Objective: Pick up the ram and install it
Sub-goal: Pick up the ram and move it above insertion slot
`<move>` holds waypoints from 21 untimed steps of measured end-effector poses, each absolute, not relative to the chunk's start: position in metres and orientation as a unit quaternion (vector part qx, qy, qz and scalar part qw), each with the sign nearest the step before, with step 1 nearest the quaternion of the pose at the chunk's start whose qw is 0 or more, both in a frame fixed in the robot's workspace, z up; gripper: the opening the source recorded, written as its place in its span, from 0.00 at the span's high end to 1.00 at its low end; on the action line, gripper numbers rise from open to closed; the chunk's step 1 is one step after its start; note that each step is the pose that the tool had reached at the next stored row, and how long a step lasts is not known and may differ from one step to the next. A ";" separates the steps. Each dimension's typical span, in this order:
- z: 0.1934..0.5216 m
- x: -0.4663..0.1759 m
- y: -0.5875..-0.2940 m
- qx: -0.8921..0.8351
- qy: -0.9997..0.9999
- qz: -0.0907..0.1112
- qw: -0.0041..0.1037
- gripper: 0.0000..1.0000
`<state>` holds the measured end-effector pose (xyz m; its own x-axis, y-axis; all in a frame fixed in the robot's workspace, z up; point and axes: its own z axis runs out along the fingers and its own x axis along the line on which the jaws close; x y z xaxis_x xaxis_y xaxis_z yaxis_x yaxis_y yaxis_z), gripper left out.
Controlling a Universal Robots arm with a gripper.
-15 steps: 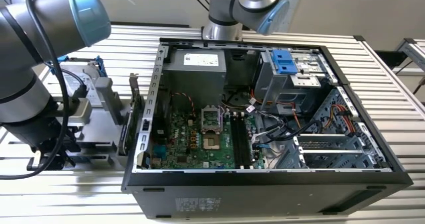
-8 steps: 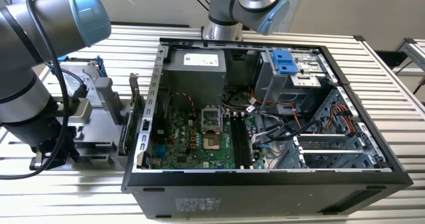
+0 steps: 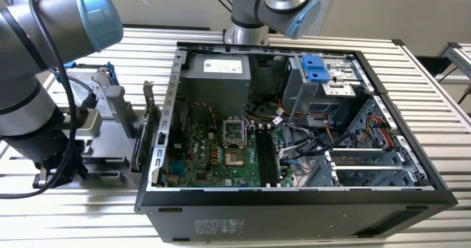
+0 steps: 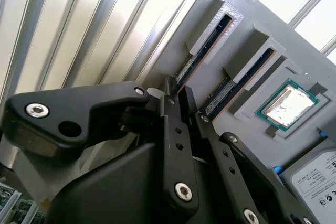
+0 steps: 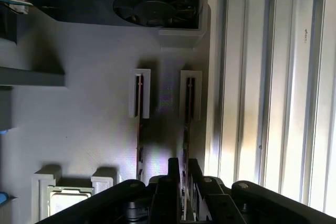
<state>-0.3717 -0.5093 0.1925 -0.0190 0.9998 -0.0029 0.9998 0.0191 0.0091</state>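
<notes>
Ram (image 5: 187, 98) in the grey holder's (image 5: 84, 129) outer slot lines up with your gripper (image 5: 185, 165); whether it is clamped I cannot tell, so stay square and lift straight.

The arm (image 3: 30, 93) is built of thick round tubes in dull silver-grey, turning darker well below its light-blue cap (image 3: 99, 14), a smooth rounded disc that closes a joint. Thin black cables (image 3: 66, 82) loop beside the cap and run along the grey tube beneath it. The claw (image 4: 184, 103), seen in both wrist views, is matt black, made of flat, round-ended links with small holes, joined by silver socket-head screws (image 4: 37, 110).
</notes>
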 end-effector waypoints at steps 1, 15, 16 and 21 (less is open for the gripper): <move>0.192 -0.372 -0.509 0.700 0.714 0.002 0.004 1.00; 0.192 -0.372 -0.509 0.700 0.714 0.002 0.004 1.00; 0.192 -0.372 -0.509 0.700 0.714 0.002 0.004 1.00; 0.192 -0.372 -0.509 0.700 0.714 0.002 0.004 1.00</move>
<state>-0.3717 -0.5092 0.1919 -0.0191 0.9998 -0.0028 0.9998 0.0191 0.0091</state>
